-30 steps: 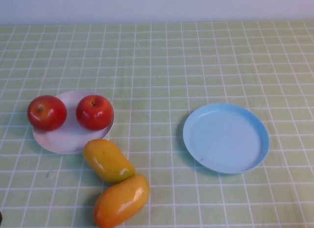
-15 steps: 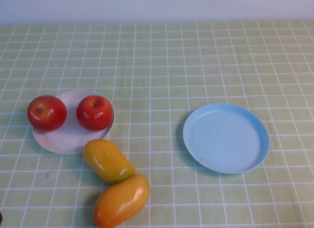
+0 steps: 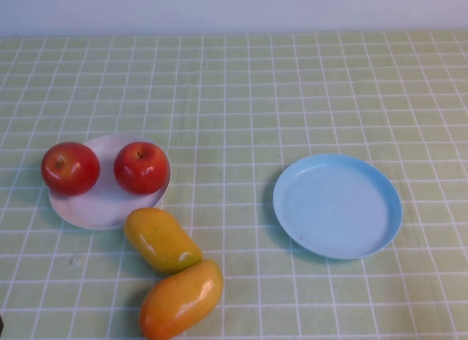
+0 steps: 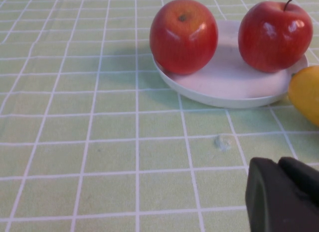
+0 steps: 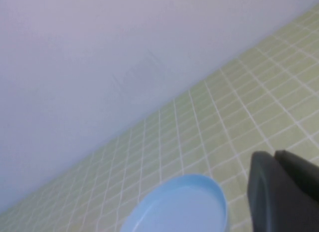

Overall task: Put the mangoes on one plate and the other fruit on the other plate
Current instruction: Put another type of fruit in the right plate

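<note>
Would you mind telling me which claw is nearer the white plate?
Left. The left claw sits shut close by the white plate; the right claw, also shut, is over by the blue plate.

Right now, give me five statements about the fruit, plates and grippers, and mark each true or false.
1. Both apples sit on the white plate. True.
2. The blue plate holds a mango. False: it holds nothing.
3. The two mangoes touch each other on the cloth. True.
4. The left gripper grips an apple. False: it is shut on nothing, near the white plate.
5. The right gripper is open. False: shut, near the blue plate.
</note>
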